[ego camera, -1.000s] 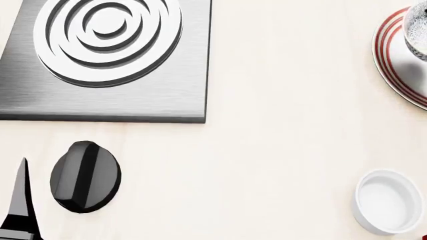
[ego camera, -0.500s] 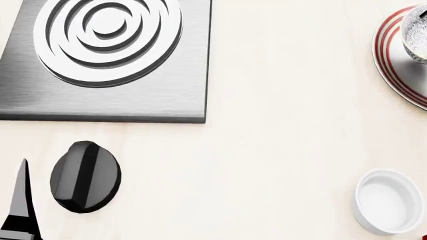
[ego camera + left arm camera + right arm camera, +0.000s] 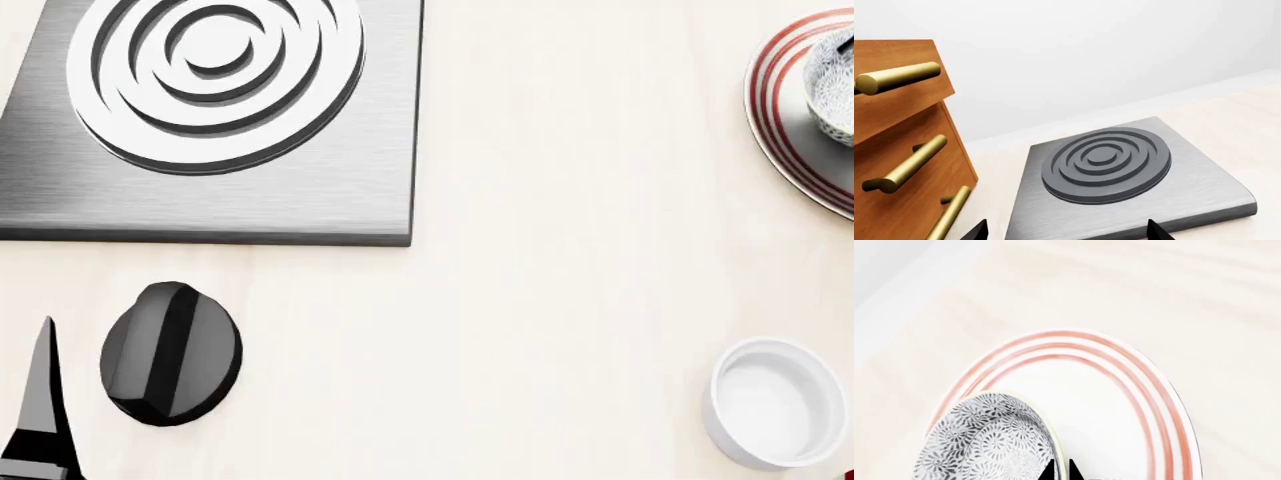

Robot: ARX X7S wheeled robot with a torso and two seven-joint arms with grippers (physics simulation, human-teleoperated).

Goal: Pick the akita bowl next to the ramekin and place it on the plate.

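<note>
The akita bowl (image 3: 987, 442), grey-and-white with a floral pattern, hangs tilted over the plate (image 3: 1121, 390), which is white with red rings. My right gripper (image 3: 1061, 468) is shut on the bowl's rim, one fingertip inside and one outside. In the head view the bowl (image 3: 833, 88) and the plate (image 3: 781, 110) are cut off by the right edge. The plain white ramekin (image 3: 778, 403) stands on the counter at the lower right. My left gripper (image 3: 1067, 234) is open and holds nothing. One of its dark fingers (image 3: 40, 415) shows at the lower left.
A steel burner plate (image 3: 80, 205) with raised rings fills the far left, seen also as the burner plate (image 3: 1201, 185) beyond my left gripper. A black knob (image 3: 171, 353) lies near it. A wooden drawer unit (image 3: 901, 150) with brass handles stands beside the burner.
In the head view the akita bowl has come down and looks smaller over the plate. The left arm, ramekin and knob have not moved.
</note>
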